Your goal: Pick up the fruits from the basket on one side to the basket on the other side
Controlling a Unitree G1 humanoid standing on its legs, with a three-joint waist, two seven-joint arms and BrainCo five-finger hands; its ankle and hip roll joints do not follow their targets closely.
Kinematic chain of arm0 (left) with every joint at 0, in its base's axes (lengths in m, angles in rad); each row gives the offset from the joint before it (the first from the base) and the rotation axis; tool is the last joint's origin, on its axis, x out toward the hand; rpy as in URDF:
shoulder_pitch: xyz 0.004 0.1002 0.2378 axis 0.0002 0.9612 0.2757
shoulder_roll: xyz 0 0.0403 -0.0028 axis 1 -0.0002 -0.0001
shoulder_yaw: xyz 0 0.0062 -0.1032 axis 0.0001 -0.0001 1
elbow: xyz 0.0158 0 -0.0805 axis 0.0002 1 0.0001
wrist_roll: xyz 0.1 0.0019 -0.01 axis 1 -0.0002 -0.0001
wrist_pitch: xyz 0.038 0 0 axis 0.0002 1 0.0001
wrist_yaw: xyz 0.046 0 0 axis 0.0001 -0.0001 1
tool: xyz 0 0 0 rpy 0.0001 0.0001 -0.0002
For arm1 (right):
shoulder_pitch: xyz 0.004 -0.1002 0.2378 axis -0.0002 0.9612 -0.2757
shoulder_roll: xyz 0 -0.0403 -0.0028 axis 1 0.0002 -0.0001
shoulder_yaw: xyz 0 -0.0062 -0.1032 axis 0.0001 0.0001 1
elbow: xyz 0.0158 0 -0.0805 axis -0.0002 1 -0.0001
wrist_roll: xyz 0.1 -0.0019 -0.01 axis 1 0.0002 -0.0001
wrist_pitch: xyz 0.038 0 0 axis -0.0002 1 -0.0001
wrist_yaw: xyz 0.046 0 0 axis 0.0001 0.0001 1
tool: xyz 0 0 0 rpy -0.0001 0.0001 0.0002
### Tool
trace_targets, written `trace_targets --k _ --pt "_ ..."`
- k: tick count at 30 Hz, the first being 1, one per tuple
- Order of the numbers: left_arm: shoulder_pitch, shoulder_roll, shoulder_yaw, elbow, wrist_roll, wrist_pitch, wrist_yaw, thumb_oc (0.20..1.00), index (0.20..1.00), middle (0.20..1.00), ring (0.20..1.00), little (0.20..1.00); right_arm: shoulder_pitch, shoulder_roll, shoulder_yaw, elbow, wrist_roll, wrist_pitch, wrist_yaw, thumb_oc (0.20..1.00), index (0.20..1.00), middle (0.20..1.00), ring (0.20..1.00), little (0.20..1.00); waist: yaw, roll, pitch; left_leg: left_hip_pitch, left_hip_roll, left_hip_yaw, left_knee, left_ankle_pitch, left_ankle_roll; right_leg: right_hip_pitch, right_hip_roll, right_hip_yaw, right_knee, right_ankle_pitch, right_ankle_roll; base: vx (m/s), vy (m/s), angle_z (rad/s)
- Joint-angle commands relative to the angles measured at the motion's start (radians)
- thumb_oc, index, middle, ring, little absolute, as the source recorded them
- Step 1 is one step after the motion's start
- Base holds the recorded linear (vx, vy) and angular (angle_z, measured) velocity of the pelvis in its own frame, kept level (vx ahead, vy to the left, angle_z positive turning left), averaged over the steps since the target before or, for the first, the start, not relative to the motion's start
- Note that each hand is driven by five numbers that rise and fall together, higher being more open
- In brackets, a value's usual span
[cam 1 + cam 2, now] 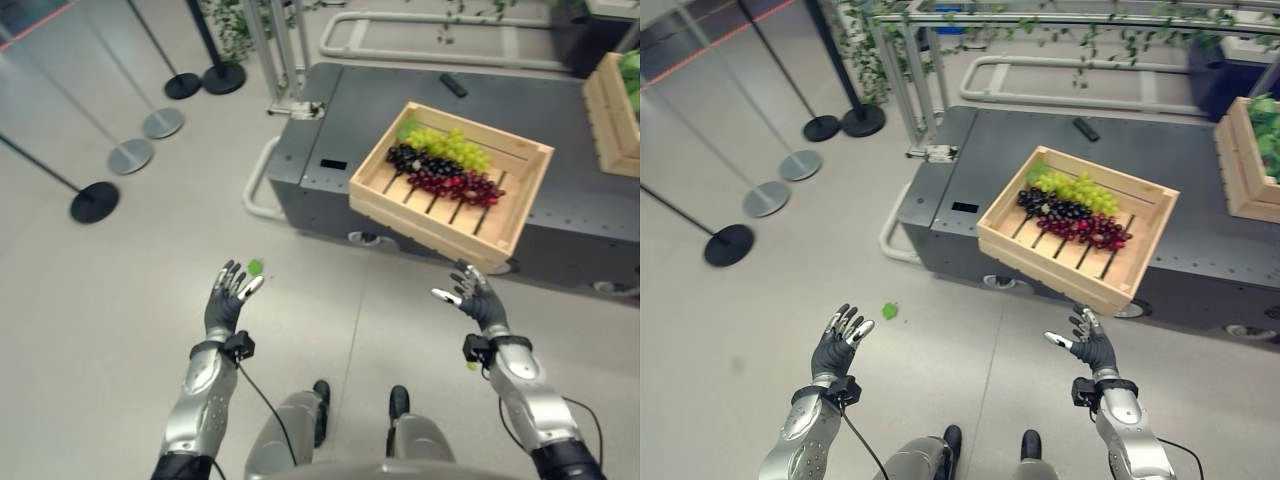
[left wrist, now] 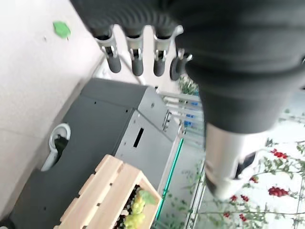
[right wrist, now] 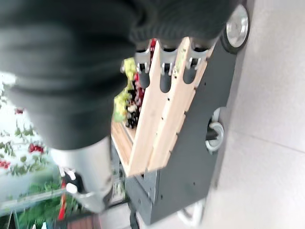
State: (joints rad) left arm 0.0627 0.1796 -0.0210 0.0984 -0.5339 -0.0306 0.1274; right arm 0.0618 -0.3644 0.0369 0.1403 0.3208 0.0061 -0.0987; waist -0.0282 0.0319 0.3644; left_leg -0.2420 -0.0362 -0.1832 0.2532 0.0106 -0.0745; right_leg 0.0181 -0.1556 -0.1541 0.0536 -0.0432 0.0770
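Both the left hand and right hand hover below the slatted pale wooden crate of green, dark and red grape bunches, fingers spread and empty, seemingly poised to reach in.

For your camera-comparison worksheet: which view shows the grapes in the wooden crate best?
The left eye view: the grapes lie unobstructed, green, dark and red bunches across the wooden crate. The right eye view matches nearly. Both wrist views catch a sliver past the fingers.
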Motion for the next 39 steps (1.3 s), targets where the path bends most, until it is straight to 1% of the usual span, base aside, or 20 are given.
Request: trace_targets --k 1,3,4,8,9,11,12,14,15,17,19,20,21,22,23,24,26,29,34,39 --pt "-0.008 0.035 0.02 -0.062 -0.012 -0.047 0.023 1.0 1.0 1.0 1.0 1.0 -0.039 -0.02 0.001 -0.049 -0.014 -0.044 -0.017 1.0 1.0 1.0 1.0 1.0 0.048 -0.002 0.009 0.029 0.083 0.002 -0.158 0.017 -0.033 0.058 0.076 0.029 -0.025 -0.148 -0.002 0.17 0.042 -0.19" --pt "-0.011 0.049 0.03 -0.062 0.003 -0.047 0.021 1.0 1.0 1.0 1.0 1.0 -0.04 -0.016 -0.003 -0.061 -0.015 -0.039 -0.016 1.0 1.0 1.0 1.0 1.0 0.054 0.003 -0.004 0.037 0.096 0.029 -0.166 0.036 -0.045 0.103 0.07 0.034 -0.035 -0.168 0.007 0.22 0.158 0.05" --pt "-0.009 0.05 0.026 -0.065 0.005 -0.049 0.023 1.0 1.0 1.0 1.0 1.0 -0.04 -0.01 -0.003 -0.066 -0.017 -0.04 -0.016 1.0 1.0 1.0 1.0 1.0 0.062 0.004 -0.005 0.041 0.098 0.024 -0.178 0.06 -0.048 0.11 0.069 0.036 -0.039 -0.171 0.009 0.21 0.206 0.15" --pt "-0.017 0.068 0.028 -0.077 0.013 -0.049 0.031 1.0 1.0 1.0 1.0 1.0 -0.041 0.004 -0.007 -0.077 -0.026 -0.034 -0.02 1.0 1.0 1.0 1.0 1.0 0.065 -0.017 -0.015 0.065 0.077 0.036 -0.215 0.046 -0.027 0.085 0.031 0.043 -0.013 -0.161 0.034 0.11 0.164 0.07" --pt "-0.026 0.083 0.028 -0.082 0.023 -0.047 0.036 1.0 1.0 1.0 1.0 1.0 -0.048 0.016 -0.004 -0.079 -0.027 -0.034 -0.021 1.0 1.0 1.0 1.0 1.0 0.065 -0.033 -0.014 0.072 0.069 0.047 -0.211 0.03 -0.006 0.048 0.011 0.051 0.05 -0.161 0.052 0.11 0.242 -0.13" --pt "-0.037 0.102 0.032 -0.081 0.035 -0.046 0.046 1.0 1.0 1.0 1.0 1.0 -0.057 0.029 0.003 -0.079 -0.027 -0.032 -0.025 1.0 1.0 1.0 1.0 1.0 0.062 -0.046 -0.002 0.084 0.063 0.055 -0.211 0.017 0.017 -0.017 0.001 0.073 0.151 -0.147 0.078 0.08 0.179 -0.18" --pt "-0.038 0.102 0.032 -0.081 0.035 -0.046 0.046 1.0 1.0 1.0 1.0 1.0 -0.058 0.03 0.004 -0.079 -0.027 -0.032 -0.025 1.0 1.0 1.0 1.0 1.0 0.064 -0.048 -0.003 0.083 0.062 0.058 -0.211 0.017 0.018 -0.023 0.0 0.076 0.159 -0.15 0.078 0.11 0.144 -0.2" --pt "-0.041 0.117 0.035 -0.082 0.035 -0.044 0.05 1.0 1.0 1.0 1.0 1.0 -0.07 0.045 0.008 -0.086 -0.033 -0.031 -0.025 1.0 1.0 1.0 1.0 1.0 0.053 -0.05 0.02 0.123 0.057 0.06 -0.216 -0.006 0.049 -0.108 0.001 0.09 0.342 -0.093 0.124 0.09 0.167 -0.3" --pt "-0.043 0.122 0.037 -0.085 0.037 -0.046 0.052 1.0 1.0 1.0 1.0 1.0 -0.075 0.047 0.01 -0.087 -0.033 -0.032 -0.024 1.0 1.0 1.0 1.0 1.0 0.051 -0.045 0.029 0.132 0.059 0.061 -0.221 -0.011 0.055 -0.151 0.004 0.103 0.403 -0.084 0.132 0.05 0.135 -0.3" --pt "-0.05 0.129 0.039 -0.079 0.045 -0.049 0.051 1.0 1.0 1.0 1.0 1.0 -0.081 0.053 0.015 -0.078 -0.044 -0.033 -0.03 1.0 1.0 1.0 1.0 1.0 0.05 -0.046 0.032 0.162 0.055 0.069 -0.234 -0.031 0.057 -0.181 -0.042 0.093 0.366 -0.04 0.137 0.1 0.059 -0.21" --pt "-0.056 0.134 0.04 -0.078 0.039 -0.052 0.051 1.0 1.0 1.0 1.0 1.0 -0.085 0.054 0.015 -0.076 -0.044 -0.031 -0.03 1.0 1.0 1.0 1.0 1.0 0.049 -0.049 0.034 0.174 0.053 0.07 -0.236 -0.039 0.053 -0.176 -0.054 0.081 0.315 -0.036 0.132 0.12 -0.032 -0.14" --pt "-0.064 0.137 0.046 -0.082 0.018 -0.06 0.063 1.0 1.0 1.0 1.0 1.0 -0.098 0.05 0.011 -0.075 -0.038 -0.031 -0.031 1.0 1.0 1.0 1.0 1.0 0.051 -0.059 0.034 0.182 0.052 0.081 -0.241 -0.056 0.042 -0.183 -0.089 0.035 0.15 -0.006 0.121 0.16 -0.11 -0.07" --pt "-0.065 0.136 0.048 -0.082 0.01 -0.06 0.072 1.0 1.0 1.0 1.0 1.0 -0.106 0.046 0.011 -0.074 -0.033 -0.034 -0.037 1.0 1.0 1.0 1.0 1.0 0.051 -0.065 0.037 0.186 0.052 0.084 -0.24 -0.064 0.036 -0.198 -0.103 0.013 0.088 0.015 0.119 0.16 -0.11 -0.05" --pt "-0.066 0.136 0.048 -0.082 0.01 -0.06 0.072 1.0 1.0 1.0 1.0 1.0 -0.107 0.046 0.012 -0.073 -0.033 -0.034 -0.037 1.0 1.0 1.0 1.0 1.0 0.05 -0.064 0.036 0.185 0.054 0.083 -0.239 -0.066 0.036 -0.193 -0.101 0.01 0.08 0.018 0.119 0.17 -0.108 -0.11" --pt "-0.069 0.137 0.048 -0.07 0.013 -0.058 0.079 1.0 1.0 1.0 1.0 1.0 -0.109 0.042 0.015 -0.073 -0.027 -0.039 -0.043 1.0 1.0 1.0 1.0 1.0 0.041 -0.076 0.033 0.184 0.048 0.077 -0.222 -0.08 0.031 -0.181 -0.09 0.031 0.016 0.03 0.119 0.19 -0.11 -0.1" --pt "-0.065 0.14 0.049 -0.07 0.021 -0.057 0.073 1.0 1.0 1.0 1.0 1.0 -0.102 0.046 0.008 -0.074 -0.023 -0.04 -0.045 1.0 1.0 1.0 1.0 1.0 0.034 -0.078 0.028 0.189 0.054 0.078 -0.219 -0.086 0.026 -0.185 -0.094 0.045 -0.003 0.039 0.125 0.19 -0.111 0.06" --pt "-0.047 0.136 0.052 -0.074 0.028 -0.06 0.065 1.0 1.0 1.0 1.0 1.0 -0.092 0.043 0.013 -0.089 -0.025 -0.039 -0.03 1.0 1.0 1.0 1.0 1.0 0.043 -0.086 0.004 0.188 0.053 0.081 -0.191 -0.106 0.015 -0.158 -0.097 0.02 -0.013 0.036 0.12 0.2 -0.126 0.47" --pt "-0.036 0.127 0.055 -0.082 0.016 -0.064 0.056 1.0 1.0 1.0 1.0 1.0 -0.098 0.032 0.017 -0.088 -0.026 -0.037 -0.022 1.0 1.0 1.0 1.0 1.0 0.041 -0.081 -0.01 0.195 0.057 0.07 -0.173 -0.123 0.004 -0.146 -0.092 0.017 -0.016 0.043 0.12 0.18 -0.127 0.16" --pt "-0.035 0.11 0.043 -0.085 0.0 -0.051 0.059 1.0 1.0 1.0 1.0 1.0 -0.1 -0.009 0.011 -0.078 -0.027 -0.035 -0.023 1.0 1.0 1.0 1.0 1.0 0.031 -0.052 -0.014 0.202 0.108 0.053 -0.163 -0.122 -0.033 -0.102 -0.057 -0.028 -0.041 0.012 0.086 0.14 -0.183 -0.16" --pt "-0.039 0.1 0.027 -0.077 0.002 -0.048 0.048 1.0 1.0 1.0 1.0 1.0 -0.094 -0.037 0.005 -0.066 -0.039 -0.025 -0.023 1.0 1.0 1.0 1.0 1.0 0.019 -0.027 -0.007 0.185 0.103 0.046 -0.104 -0.13 -0.05 -0.09 -0.048 -0.043 -0.022 -0.028 0.063 0.09 -0.147 0.17"
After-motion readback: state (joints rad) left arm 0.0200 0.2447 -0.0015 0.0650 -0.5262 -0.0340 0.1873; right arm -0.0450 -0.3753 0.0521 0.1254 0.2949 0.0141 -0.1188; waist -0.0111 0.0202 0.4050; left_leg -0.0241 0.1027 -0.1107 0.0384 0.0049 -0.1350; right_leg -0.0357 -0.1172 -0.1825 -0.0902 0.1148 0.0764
